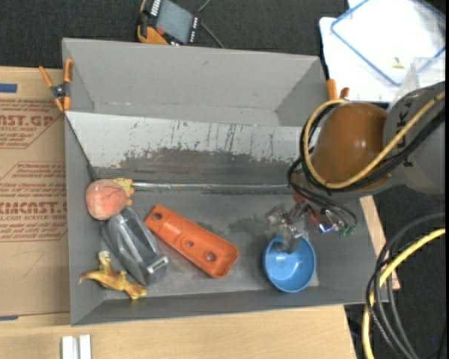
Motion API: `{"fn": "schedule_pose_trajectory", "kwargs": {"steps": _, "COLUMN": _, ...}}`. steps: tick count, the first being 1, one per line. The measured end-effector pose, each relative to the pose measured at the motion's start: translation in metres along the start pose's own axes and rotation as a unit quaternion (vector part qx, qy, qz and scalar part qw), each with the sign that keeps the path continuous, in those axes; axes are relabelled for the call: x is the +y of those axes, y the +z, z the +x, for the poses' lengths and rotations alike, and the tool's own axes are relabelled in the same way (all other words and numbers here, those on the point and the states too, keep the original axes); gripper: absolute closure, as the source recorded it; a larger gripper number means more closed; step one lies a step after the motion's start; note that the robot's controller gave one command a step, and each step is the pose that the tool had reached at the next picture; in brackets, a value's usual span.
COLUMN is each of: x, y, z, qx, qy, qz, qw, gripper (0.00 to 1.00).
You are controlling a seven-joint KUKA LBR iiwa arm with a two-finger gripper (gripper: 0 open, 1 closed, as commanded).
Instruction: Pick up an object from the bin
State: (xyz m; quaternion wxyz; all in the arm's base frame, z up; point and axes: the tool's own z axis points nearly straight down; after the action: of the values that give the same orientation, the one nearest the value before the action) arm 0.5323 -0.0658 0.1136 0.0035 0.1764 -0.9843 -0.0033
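Observation:
A small round blue bowl (292, 269) lies at the front right of the bin floor. My gripper (287, 229) hangs straight above the bowl's far rim, its metal tip reaching down into the bowl's hollow. To the left of the bowl, an orange flat plastic piece with holes (192, 241) lies slantwise on the floor, apart from the gripper.
At the left lie a pink round thing with a yellow tuft (106, 198), a grey see-through holder (135, 244) and a yellow toy lizard (117, 278). The arm with its orange dome and cables enters over the right wall. Bare floor lies between the orange piece and the back slope.

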Motion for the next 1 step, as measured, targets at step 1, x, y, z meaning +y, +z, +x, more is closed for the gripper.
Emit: {"fn": "schedule_pose_trajectory", "kwargs": {"steps": 1, "x": 0.0182, "y": -0.0215, "z": -0.0448, "qx": -0.0155, "qy": -0.073, "qz": 0.007, "qw": 0.9972, "gripper": 1.0}}
